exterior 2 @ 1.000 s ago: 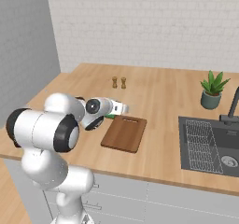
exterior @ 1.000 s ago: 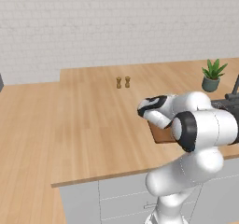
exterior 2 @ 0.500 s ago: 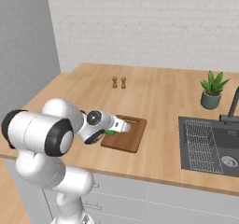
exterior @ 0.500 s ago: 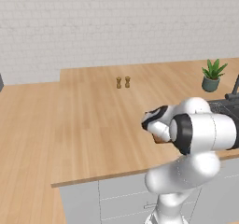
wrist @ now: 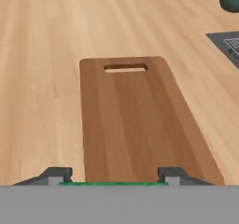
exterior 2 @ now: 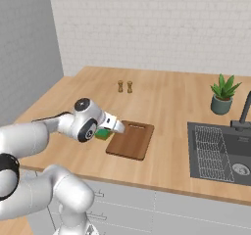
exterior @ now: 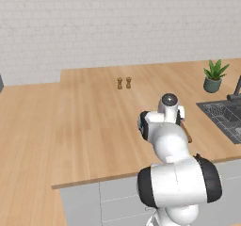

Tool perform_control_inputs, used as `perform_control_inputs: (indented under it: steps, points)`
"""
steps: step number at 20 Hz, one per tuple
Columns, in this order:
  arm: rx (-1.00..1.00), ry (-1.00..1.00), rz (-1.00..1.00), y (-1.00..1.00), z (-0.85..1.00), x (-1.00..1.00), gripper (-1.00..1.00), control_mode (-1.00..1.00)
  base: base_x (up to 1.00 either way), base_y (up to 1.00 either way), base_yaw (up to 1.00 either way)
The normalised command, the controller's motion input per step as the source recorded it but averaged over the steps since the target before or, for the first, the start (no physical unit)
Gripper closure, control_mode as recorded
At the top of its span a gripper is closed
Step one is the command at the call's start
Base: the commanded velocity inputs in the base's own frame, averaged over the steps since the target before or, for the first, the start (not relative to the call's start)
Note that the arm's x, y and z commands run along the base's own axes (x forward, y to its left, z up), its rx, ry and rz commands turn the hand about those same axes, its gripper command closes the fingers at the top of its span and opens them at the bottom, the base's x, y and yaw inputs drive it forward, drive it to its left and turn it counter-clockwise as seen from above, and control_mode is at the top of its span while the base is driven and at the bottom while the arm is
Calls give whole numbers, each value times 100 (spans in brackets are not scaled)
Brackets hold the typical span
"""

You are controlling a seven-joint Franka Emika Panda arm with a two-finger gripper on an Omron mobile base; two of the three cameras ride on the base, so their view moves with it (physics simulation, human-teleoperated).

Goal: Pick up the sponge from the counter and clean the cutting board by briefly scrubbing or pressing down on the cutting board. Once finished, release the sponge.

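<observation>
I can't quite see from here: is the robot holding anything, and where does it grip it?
Seemingly the sponge: a green strip spans between the gripper's fingertips, so it appears pinched across its two opposite ends.

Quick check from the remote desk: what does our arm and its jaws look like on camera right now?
The arm is glossy white, built of rounded segments with dark, nearly black bands at the joints. Its wrist ends in a round dark grey cap. The gripper has two small grey, blocky fingertips. No cables or markings are visible.
</observation>
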Motion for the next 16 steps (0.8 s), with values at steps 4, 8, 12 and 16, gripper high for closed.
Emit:
perform_control_inputs:
  steps: [4,8,12,16]
  points:
    - [0,41,3,68,100,0,100,-100,0,0,0]
    - [0,49,4,55,54,6,100,-100,0,0,0]
    - [-1,18,11,42,-4,1,100,-100,0,0,0]
    - [-8,-3,17,41,-32,-22,100,-100,0,0,0]
